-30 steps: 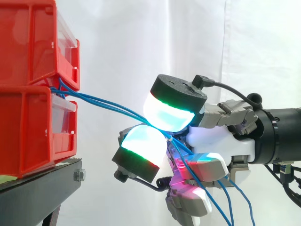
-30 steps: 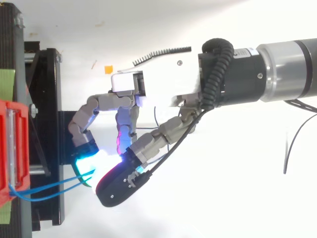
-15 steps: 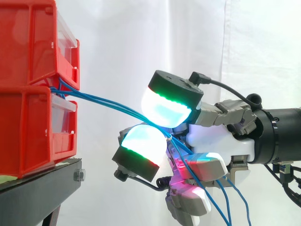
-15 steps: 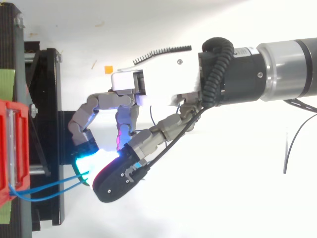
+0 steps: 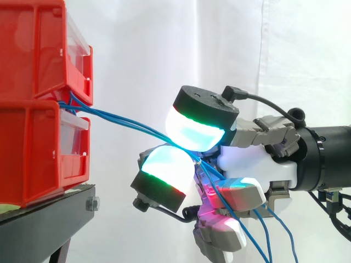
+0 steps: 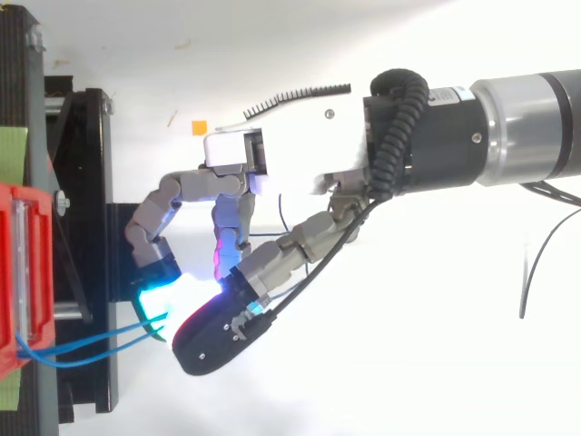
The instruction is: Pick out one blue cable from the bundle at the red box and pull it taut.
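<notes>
Side view: two red bins (image 5: 33,153) sit stacked on a black stand (image 5: 49,219) at the left. The blue cables (image 5: 126,121) leave the gap between the bins and run down to the right in a nearly straight, gently bowed line. The robot hand (image 5: 258,164) pinches them between two glowing pads (image 5: 194,129) set one above the other, and past the palm the strands hang toward the lower right corner. Top view: the robot hand (image 6: 290,154) reaches in from the right with its fingers curled. The blue cables (image 6: 91,343) span from the red bins (image 6: 11,272), across the black stand (image 6: 91,182), into a cyan-lit pad (image 6: 163,295).
</notes>
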